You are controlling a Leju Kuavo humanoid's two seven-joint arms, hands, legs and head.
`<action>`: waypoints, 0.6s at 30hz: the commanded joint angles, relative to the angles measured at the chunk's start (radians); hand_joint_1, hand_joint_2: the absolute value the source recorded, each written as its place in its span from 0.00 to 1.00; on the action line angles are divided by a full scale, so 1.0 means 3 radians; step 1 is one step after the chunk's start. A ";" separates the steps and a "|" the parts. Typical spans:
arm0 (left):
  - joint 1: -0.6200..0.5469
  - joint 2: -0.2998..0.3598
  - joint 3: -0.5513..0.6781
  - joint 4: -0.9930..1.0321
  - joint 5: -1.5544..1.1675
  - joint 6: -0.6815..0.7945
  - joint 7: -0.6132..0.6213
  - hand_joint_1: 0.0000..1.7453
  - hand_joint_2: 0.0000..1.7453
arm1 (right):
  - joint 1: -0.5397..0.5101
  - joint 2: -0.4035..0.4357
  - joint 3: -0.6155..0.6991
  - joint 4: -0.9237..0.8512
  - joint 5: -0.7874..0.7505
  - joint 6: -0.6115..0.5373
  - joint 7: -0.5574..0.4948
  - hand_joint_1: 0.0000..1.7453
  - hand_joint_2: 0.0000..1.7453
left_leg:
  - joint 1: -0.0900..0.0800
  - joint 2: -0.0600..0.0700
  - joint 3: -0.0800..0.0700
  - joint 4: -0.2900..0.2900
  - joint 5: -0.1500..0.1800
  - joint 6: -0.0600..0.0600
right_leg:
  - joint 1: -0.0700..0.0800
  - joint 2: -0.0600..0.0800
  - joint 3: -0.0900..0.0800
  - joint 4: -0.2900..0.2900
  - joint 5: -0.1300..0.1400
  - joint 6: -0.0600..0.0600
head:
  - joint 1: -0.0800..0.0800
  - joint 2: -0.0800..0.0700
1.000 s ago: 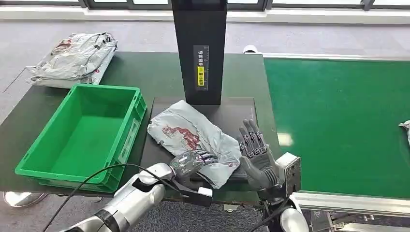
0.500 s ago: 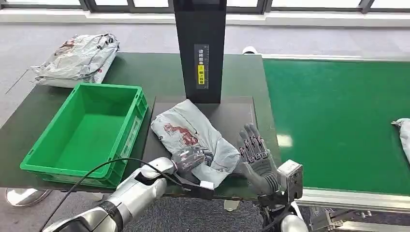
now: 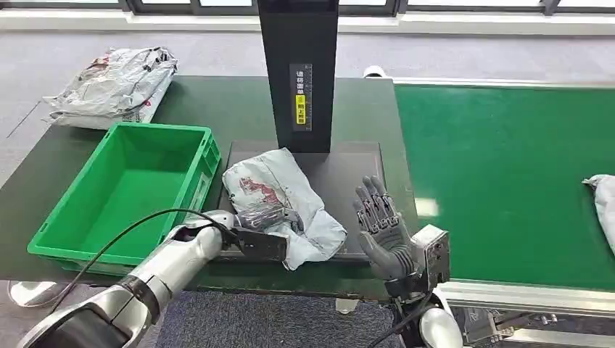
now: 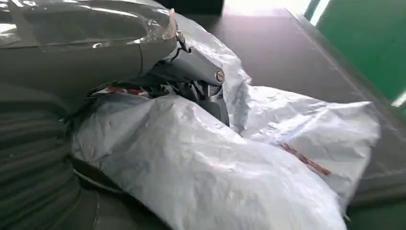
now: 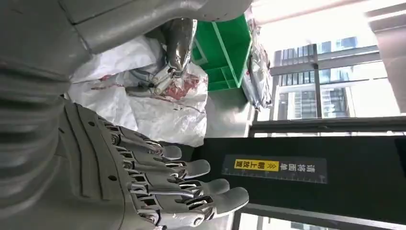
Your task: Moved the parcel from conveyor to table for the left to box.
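Observation:
A crumpled grey-white parcel (image 3: 286, 199) with red print lies on the black mat (image 3: 348, 174) in the middle of the dark table. My left hand (image 3: 267, 217) grips its near edge, a fold of the bag bunched in the fingers (image 4: 201, 72); the bag (image 4: 215, 177) bulges beside them in the left wrist view. My right hand (image 3: 381, 225) stands upright and open at the mat's near right corner, a little apart from the parcel. The right wrist view has that hand (image 5: 143, 177) with spread fingers, the parcel (image 5: 158, 110) and the left hand (image 5: 170, 72) beyond it.
An empty green box (image 3: 123, 192) stands left of the mat. A tall black post (image 3: 299, 72) rises behind the mat. Several bagged parcels (image 3: 112, 83) are piled at the back left. Another parcel (image 3: 602, 206) lies on the green conveyor (image 3: 500, 174) at the right edge.
My left arm has risen a little, the gripped parcel staying in about the same place on the mat. The right hand stays open, nearly in place. The conveyor parcel has come further into view.

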 commanded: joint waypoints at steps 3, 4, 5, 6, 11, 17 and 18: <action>0.0197 0.0597 0.0280 -0.1213 0.1029 -0.0892 -0.0329 1.00 1.00 | -0.0218 -0.0176 0.0067 0.0288 -0.0128 -0.0022 0.0036 0.00 1.00 | 0.0003 0.0028 0.0000 -0.0003 -0.0006 0.0003 | 0.0005 0.0012 -0.0006 -0.0006 0.0003 -0.0003 | 0.0000 -0.0001; 0.0267 0.0588 0.0404 -0.1421 0.1158 -0.0931 -0.0243 1.00 1.00 | -0.0209 -0.0179 0.0072 0.0277 -0.0133 -0.0032 0.0041 0.00 1.00 | 0.0002 0.0018 -0.0002 -0.0001 -0.0005 0.0002 | 0.0004 0.0006 -0.0007 -0.0003 -0.0001 -0.0004 | 0.0000 -0.0001; 0.0313 0.0530 0.0567 -0.1544 0.1281 -0.0880 -0.0252 1.00 1.00 | -0.0191 -0.0180 0.0066 0.0260 -0.0138 -0.0054 0.0041 0.00 1.00 | 0.0003 0.0017 -0.0002 -0.0002 -0.0006 0.0003 | 0.0006 0.0001 -0.0005 -0.0005 -0.0002 -0.0004 | 0.0000 0.0000; 0.0293 0.0450 0.0751 -0.1633 0.1361 -0.0734 -0.0089 1.00 1.00 | -0.0149 -0.0168 0.0045 0.0219 -0.0135 -0.0091 0.0033 0.00 1.00 | 0.0002 0.0020 0.0002 -0.0005 -0.0006 0.0004 | 0.0005 0.0000 -0.0001 -0.0008 -0.0004 -0.0005 | 0.0000 -0.0001; -0.0148 0.0064 0.1496 -0.1409 0.1631 0.0243 0.0430 1.00 1.00 | 0.0065 -0.0116 -0.0035 0.0064 -0.0061 -0.0262 -0.0021 0.00 1.00 | 0.0005 -0.0006 -0.0017 0.0005 -0.0004 0.0003 | 0.0007 -0.0017 -0.0012 0.0000 -0.0009 -0.0002 | 0.0000 0.0000; -0.0532 0.0012 0.1881 -0.1241 0.1551 0.1023 0.0614 1.00 1.00 | 0.0088 -0.0108 -0.0064 0.0025 -0.0046 -0.0300 -0.0056 0.00 1.00 | 0.0005 0.0004 -0.0018 0.0007 -0.0005 0.0002 | 0.0007 -0.0012 -0.0017 0.0002 -0.0007 -0.0004 | 0.0000 -0.0001; -0.0510 0.0006 0.1881 -0.1246 0.1549 0.1031 0.0605 1.00 1.00 | 0.0075 -0.0105 -0.0067 0.0032 -0.0046 -0.0301 -0.0056 0.00 1.00 | 0.0005 0.0007 -0.0013 0.0003 -0.0005 0.0004 | 0.0008 -0.0015 -0.0012 -0.0001 -0.0008 -0.0004 | 0.0000 0.0000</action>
